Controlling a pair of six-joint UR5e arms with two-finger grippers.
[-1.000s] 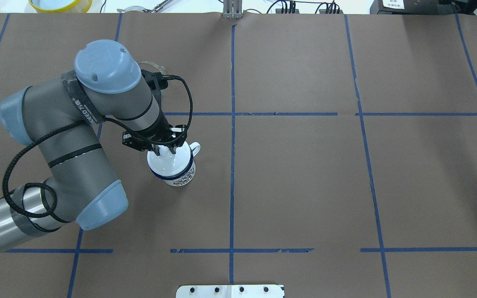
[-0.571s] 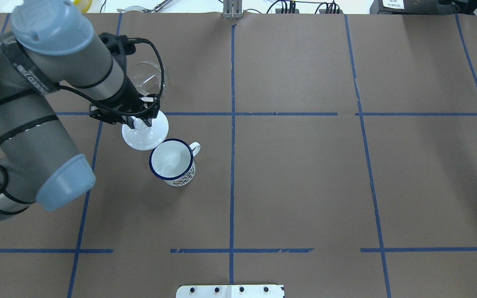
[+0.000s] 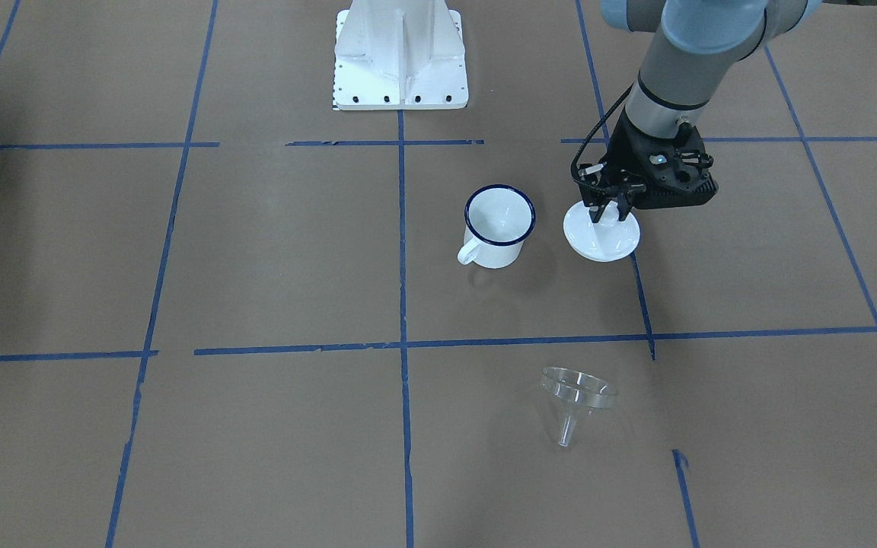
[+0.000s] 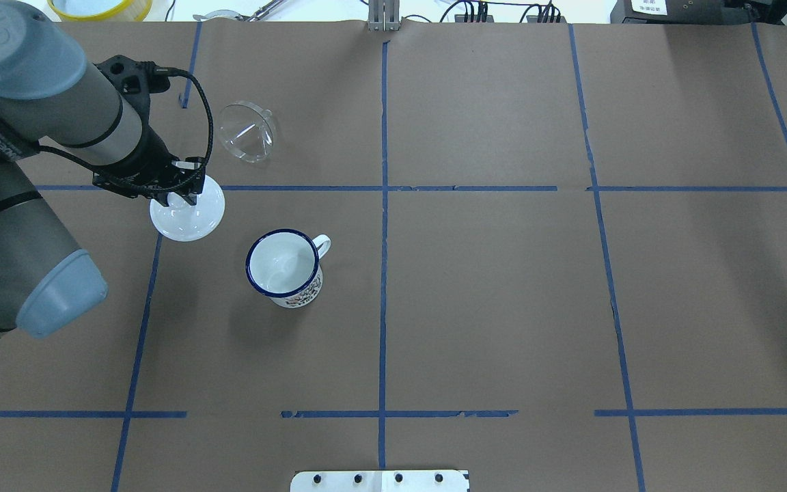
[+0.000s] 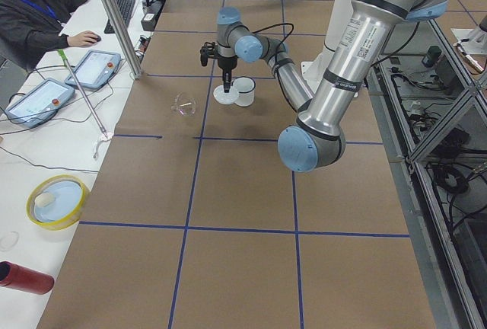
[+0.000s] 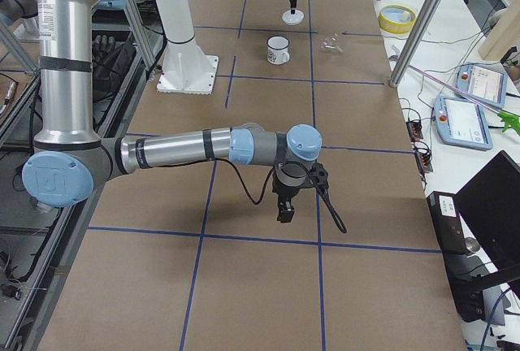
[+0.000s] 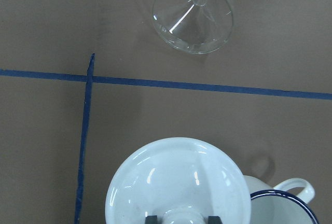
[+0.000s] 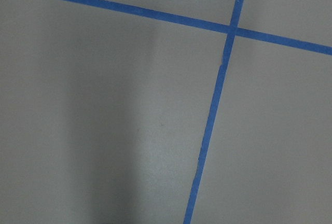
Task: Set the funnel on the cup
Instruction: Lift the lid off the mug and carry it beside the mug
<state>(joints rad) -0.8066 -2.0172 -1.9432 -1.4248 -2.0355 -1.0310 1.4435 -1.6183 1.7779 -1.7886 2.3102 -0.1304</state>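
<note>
The clear funnel (image 4: 246,131) lies on its side on the brown paper, beyond the cup; it also shows in the front view (image 3: 577,392) and the left wrist view (image 7: 193,15). The white enamel cup (image 4: 284,268) with a dark blue rim stands upright and uncovered (image 3: 498,228). My left gripper (image 4: 182,198) is shut on the knob of a round white lid (image 4: 187,217), held low to the cup's left (image 3: 602,236). My right gripper (image 6: 284,214) shows only in the right side view, far from these things; I cannot tell if it is open.
The table is covered in brown paper with a blue tape grid (image 4: 383,188). The white robot base plate (image 3: 400,53) stands at the near edge. A yellow-rimmed dish (image 4: 100,7) and cables lie beyond the far edge.
My left gripper has lifted the white lid off the cup and carried it left and a little farther away. The cup now stands uncovered. The funnel has come out from behind the arm.
</note>
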